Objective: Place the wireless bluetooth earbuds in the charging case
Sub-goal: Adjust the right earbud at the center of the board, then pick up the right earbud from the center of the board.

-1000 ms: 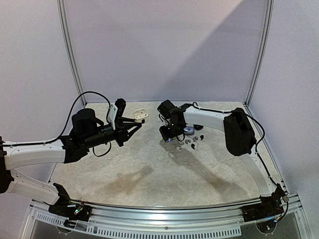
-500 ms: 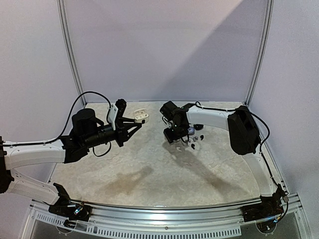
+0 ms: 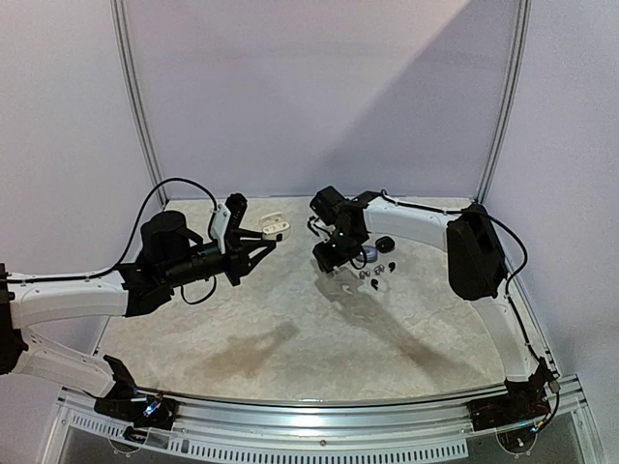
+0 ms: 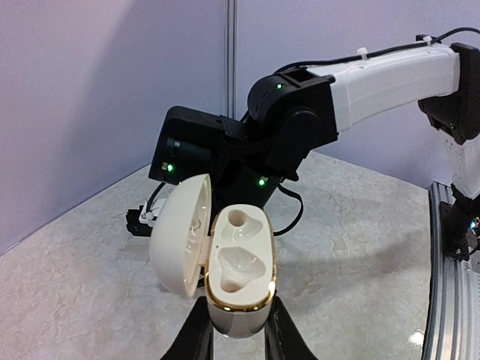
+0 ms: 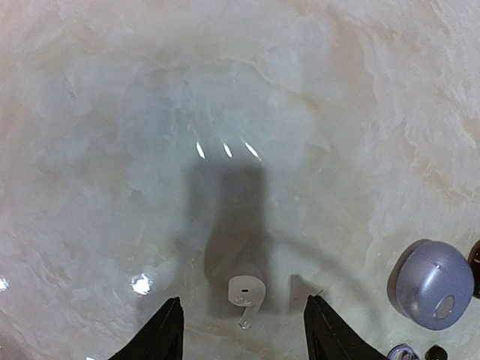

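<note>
My left gripper (image 4: 238, 336) is shut on an open white charging case (image 4: 240, 277) with a gold rim. Its lid hangs to the left and both wells are empty. In the top view the case (image 3: 275, 228) is held up at the back of the table by this gripper (image 3: 261, 236). My right gripper (image 5: 241, 322) is open and points down at the table, with a white stemmed earbud (image 5: 246, 291) lying between its fingers, untouched. In the top view this gripper (image 3: 327, 256) hovers at the back centre.
A bluish-silver round case (image 5: 435, 283) lies to the right of the right gripper, also seen in the top view (image 3: 368, 254). A black case (image 3: 384, 243) and several small dark earbuds (image 3: 372, 275) lie beside it. The walls stand close behind.
My right gripper dipped toward the table to the right, then came back up and to the left. The left arm with the case has stayed still.
</note>
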